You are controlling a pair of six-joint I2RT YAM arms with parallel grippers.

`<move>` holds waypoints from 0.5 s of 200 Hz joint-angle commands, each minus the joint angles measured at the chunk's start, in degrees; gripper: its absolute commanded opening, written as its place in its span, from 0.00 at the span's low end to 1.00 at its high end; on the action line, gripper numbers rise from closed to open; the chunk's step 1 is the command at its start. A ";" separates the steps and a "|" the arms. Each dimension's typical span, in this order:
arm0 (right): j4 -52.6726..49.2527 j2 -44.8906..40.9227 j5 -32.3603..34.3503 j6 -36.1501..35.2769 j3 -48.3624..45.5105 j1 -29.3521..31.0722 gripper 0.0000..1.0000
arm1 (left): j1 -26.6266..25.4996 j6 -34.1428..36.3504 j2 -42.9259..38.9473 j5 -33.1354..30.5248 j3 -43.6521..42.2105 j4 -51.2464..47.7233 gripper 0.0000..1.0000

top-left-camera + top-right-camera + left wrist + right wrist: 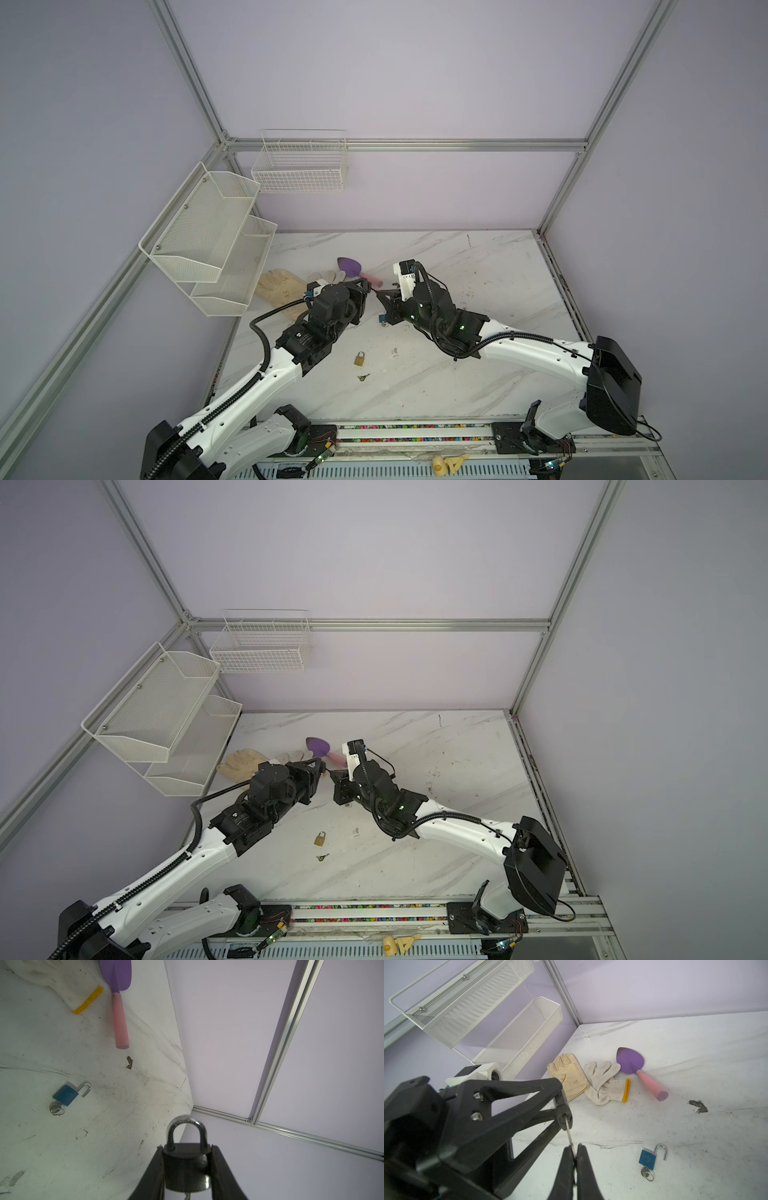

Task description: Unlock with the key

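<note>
A dark, silver-shackled metal padlock (182, 1169) is being gripped by the left claw (188, 1148); a thin silver key (569, 1136), meeting its underside, is being pinched by the clenched right claw (575, 1147). A white mesh two-tier shelf (517, 1036) is being carried by the lilac wall (104, 124) past the left claw, above the scuffed white marble tabletop (415, 395).

Padlocks: three. One dark grey padlock (185, 1169), one blue padlock (647, 1159), one brass padlock (360, 359).

Small metal keys: three. One thin key (569, 1132) seen edge-on, one ringed key (646, 1173), one loose key (363, 377).

Work gloves: two. One cream leather glove (568, 1076), one white knitted glove (604, 1082) with a yellow cuff.

Garden trowels: one purple-bladed trowel (631, 1061) with a pink handle.

White metal wall racks: two. One two-tier mesh shelf (208, 237), one wire-grid basket (299, 166).
</note>
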 commanded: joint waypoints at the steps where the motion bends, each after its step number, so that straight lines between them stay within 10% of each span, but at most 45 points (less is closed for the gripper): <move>1: 1.79 0.84 -0.35 -3.59 2.23 0.08 0.00 | -0.05 1.58 0.42 4.03 -0.94 5.25 0.00; 60: 1.34 -1.39 6.08 -12.47 2.27 0.04 0.00 | -0.03 5.00 2.42 10.46 2.65 2.16 0.00; 100: 2.12 0.36 -6.37 -8.14 5.21 -0.42 0.00 | -0.65 6.35 3.37 12.75 3.97 2.74 0.00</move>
